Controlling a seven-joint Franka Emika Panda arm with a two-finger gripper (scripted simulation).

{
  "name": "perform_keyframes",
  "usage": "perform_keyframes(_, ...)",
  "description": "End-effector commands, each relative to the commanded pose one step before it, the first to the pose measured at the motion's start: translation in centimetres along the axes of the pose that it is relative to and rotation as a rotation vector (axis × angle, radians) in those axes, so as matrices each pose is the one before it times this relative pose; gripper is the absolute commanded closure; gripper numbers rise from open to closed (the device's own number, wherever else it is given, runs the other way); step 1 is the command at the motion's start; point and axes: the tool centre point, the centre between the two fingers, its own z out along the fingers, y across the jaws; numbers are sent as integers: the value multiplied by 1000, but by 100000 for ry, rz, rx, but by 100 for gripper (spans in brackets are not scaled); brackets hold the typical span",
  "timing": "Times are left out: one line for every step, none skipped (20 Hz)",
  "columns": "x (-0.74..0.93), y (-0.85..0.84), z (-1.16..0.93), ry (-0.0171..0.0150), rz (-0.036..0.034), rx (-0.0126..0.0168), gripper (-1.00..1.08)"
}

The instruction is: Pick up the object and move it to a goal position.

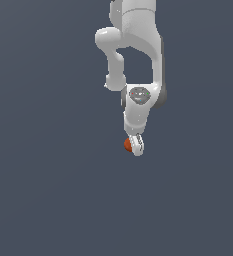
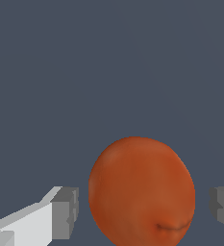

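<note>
Red-orange ball (image 2: 141, 192) sits right between the grey fingertips (image 2: 65, 213), a gap showing on both sides, no contact. Gripper (image 1: 135, 145) spread wide, pointing down from the white arm (image 1: 138, 50) over the plain grey-blue surface (image 1: 48, 190).

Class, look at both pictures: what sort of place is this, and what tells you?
Likely a bare simulated test scene, not a real room: a featureless grey-blue floor, a smooth white arm, and one red-orange ball between the open claw.

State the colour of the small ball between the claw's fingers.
Matte red-orange ball; clearest in the wrist view.
</note>
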Motion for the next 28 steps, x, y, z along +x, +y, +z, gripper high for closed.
perform_keyframes(6,-30,840,-12,92,84,-92)
perform_keyframes(-9,-21,192,0,0,0,-92)
perform_keyframes(-5,-21,132,0,0,0,-92)
perform_keyframes(-3,-16,76,0,0,0,-92)
perform_keyframes(-1,-6,25,0,0,0,-92)
perform_keyframes(0,0,0,0,0,0,108)
perform_keyframes(0,0,0,0,0,0,108)
perform_keyframes(0,0,0,0,0,0,108)
perform_keyframes(0,0,0,0,0,0,108)
perform_keyframes(0,0,0,0,0,0,108)
perform_keyframes(0,0,0,0,0,0,108)
perform_keyframes(0,0,0,0,0,0,108)
perform_keyframes(0,0,0,0,0,0,108)
perform_keyframes(0,0,0,0,0,0,108)
perform_keyframes(0,0,0,0,0,0,108)
perform_keyframes(-1,-59,-107,-31,12,186,108)
perform_keyframes(-15,5,-24,0,0,0,108)
perform_keyframes(-46,15,-73,0,0,0,108)
perform_keyframes(-77,25,-122,0,0,0,108)
perform_keyframes(-107,36,-171,0,0,0,108)
perform_keyframes(-138,46,-221,0,0,0,108)
perform_keyframes(-169,56,-270,0,0,0,108)
perform_keyframes(-200,66,-320,0,0,0,108)
perform_keyframes(-231,76,-371,0,0,0,108)
perform_keyframes(-263,87,-423,0,0,0,108)
perform_keyframes(-295,97,-475,0,0,0,108)
perform_keyframes(-328,107,-528,0,0,0,108)
perform_keyframes(-336,115,-557,-39,37,-43,108)
